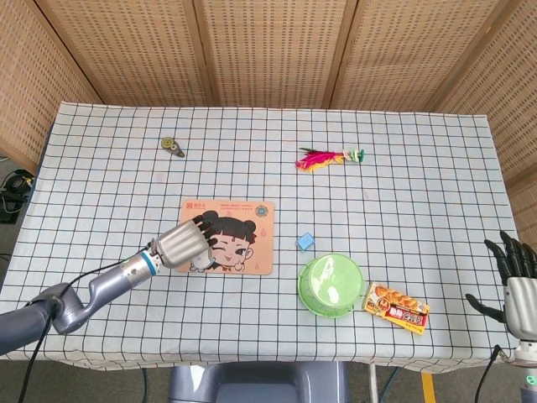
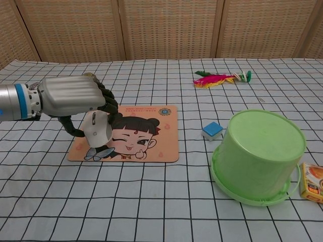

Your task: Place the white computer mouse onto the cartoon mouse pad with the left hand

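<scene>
Smooth rounded mouse, apparently above flat pad.

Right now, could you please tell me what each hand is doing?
Left hand: holding the white plastic computer mouse.
Right hand: open, holding nothing.

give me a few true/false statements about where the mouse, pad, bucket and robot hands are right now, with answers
1. The left robot hand holds the white computer mouse above the cartoon mouse pad. True.
2. The green bucket stands upright with its opening up. False: it sits upside down, rim on the table.
3. The right robot hand holds the snack packet. False: it is empty, fingers apart, off the packet.
4. The small blue block lies between the pad and the bucket. True.
5. The feathered shuttlecock lies on the pad. False: it lies far back on the table.
</scene>
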### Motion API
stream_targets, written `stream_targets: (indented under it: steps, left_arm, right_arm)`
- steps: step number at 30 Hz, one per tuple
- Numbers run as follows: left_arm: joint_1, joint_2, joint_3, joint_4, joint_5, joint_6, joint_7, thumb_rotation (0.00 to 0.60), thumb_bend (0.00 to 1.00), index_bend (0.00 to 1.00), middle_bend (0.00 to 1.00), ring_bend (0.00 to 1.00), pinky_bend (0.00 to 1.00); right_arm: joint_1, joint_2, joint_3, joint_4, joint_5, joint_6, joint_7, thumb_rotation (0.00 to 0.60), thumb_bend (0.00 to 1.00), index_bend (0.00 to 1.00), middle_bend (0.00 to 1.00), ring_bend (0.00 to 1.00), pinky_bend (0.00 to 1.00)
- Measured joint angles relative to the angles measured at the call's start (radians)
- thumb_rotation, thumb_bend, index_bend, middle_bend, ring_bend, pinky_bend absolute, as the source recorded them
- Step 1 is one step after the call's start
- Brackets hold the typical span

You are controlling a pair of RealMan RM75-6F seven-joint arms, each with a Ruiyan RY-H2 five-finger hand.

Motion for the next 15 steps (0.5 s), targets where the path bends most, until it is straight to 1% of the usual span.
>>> stream_targets:
  steps: [4, 8, 15]
  left_arm:
    - [-0.056, -0.054, 0.017, 0.133, 0.072, 0.031, -0.090, 0.600, 0.36, 0.55, 0.31, 0.24, 0.28]
    - [-0.103, -0.106, 0.045, 0.255, 0.137, 0.080, -0.182, 0.600, 0.36, 0.55, 0.31, 0.24, 0.28]
    - [-0.145, -0.186, 0.091, 0.446, 0.192, 0.146, -0.305, 0.600, 0.36, 0.54, 0.31, 0.24, 0.28]
  right_arm:
    - [0.000, 0.000, 0.008, 0.009, 0.016, -0.008, 0.007, 0.600, 0.08, 0.15, 0.00, 0.00, 0.00]
    - [-0.002, 0.001, 0.015, 0.014, 0.030, -0.011, 0.010, 0.600, 0.08, 0.15, 0.00, 0.00, 0.00]
    - [-0.006, 0.005, 0.025, 0.020, 0.043, -0.009, 0.018, 0.600, 0.07, 0.15, 0.00, 0.00, 0.00]
